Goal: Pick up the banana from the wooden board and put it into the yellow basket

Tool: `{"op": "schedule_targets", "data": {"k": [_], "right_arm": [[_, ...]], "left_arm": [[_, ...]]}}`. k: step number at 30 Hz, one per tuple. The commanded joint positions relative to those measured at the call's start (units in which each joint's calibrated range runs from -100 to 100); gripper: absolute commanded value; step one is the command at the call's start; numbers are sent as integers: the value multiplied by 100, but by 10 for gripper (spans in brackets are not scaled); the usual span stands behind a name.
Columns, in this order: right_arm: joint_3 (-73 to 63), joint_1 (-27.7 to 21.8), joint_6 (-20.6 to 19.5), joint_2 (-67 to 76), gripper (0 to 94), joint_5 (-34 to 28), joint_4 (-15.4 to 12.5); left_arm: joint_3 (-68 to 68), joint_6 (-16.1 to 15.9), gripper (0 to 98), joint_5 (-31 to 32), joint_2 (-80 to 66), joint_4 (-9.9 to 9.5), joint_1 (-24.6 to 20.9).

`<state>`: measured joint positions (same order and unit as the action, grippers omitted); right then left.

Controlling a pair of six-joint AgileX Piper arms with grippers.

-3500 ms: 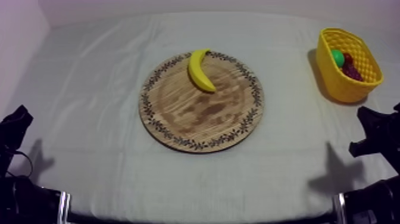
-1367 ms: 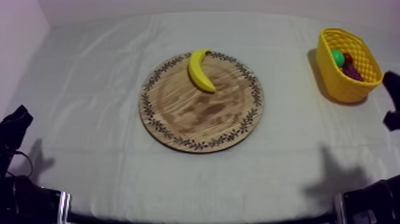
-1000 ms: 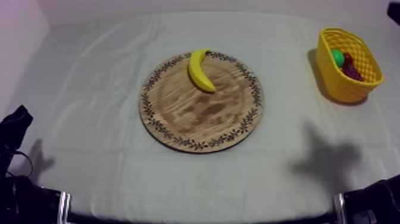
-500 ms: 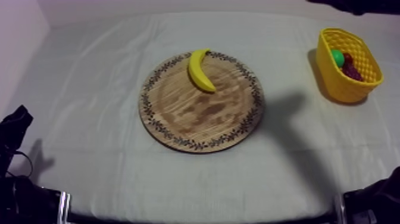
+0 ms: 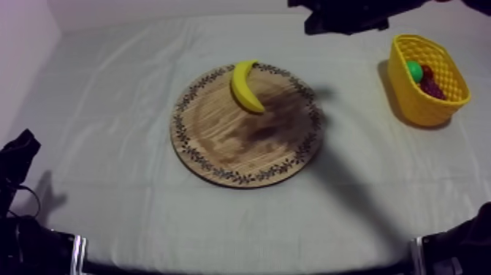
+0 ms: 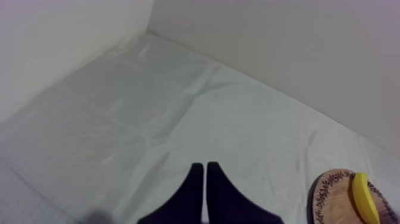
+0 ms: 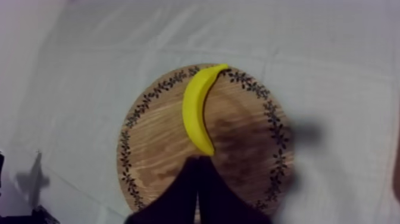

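The banana (image 5: 246, 86) lies on the far part of the board (image 5: 234, 150), long axis running roughly far to near. The right gripper (image 7: 198, 162), clenched on nothing, hangs above the board, the banana's end just beyond its tips; it is the nearer arm. The left gripper (image 6: 204, 168), clenched empty too, sits well apart, near left. The basket (image 5: 409, 102) stands far right.

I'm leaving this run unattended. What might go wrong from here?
The right gripper is shut near the banana; unless it opens, it may push the banana rather than grip it.
One banana tip lies at the rim of the wooden board, so a nudge might slide it off.
The yellow basket already holds grapes, leaving less room.
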<state>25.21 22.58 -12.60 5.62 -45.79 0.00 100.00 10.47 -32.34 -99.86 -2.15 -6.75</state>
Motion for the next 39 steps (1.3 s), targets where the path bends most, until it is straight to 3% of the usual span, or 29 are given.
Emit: {"op": "schedule_targets", "data": {"k": [1,9,14,16,21,25,30,39], "right_arm": [[-132,46,-158,-525,7,-8,81],[-797,307,-617,-1570,6,-160,511],[-1030,394,-718,-1859,24,-125,599],[-1079,418,-723,-1928,106,-81,601],[-1047,453,-799,-2054,496,85,602],[-1225,453,-779,-2248,704,21,532],[-1760,423,-718,-2733,800,-113,491],[-3000,303,-550,-3961,820,-397,377]], "left_arm": [[0,0,1,0,4,3,-2],[0,0,1,0,4,3,-2],[0,0,1,0,4,3,-2],[0,0,1,0,4,3,-2],[0,0,1,0,4,3,-2],[0,0,1,0,4,3,-2],[0,0,1,0,4,3,-2],[0,0,1,0,4,3,-2]]}}
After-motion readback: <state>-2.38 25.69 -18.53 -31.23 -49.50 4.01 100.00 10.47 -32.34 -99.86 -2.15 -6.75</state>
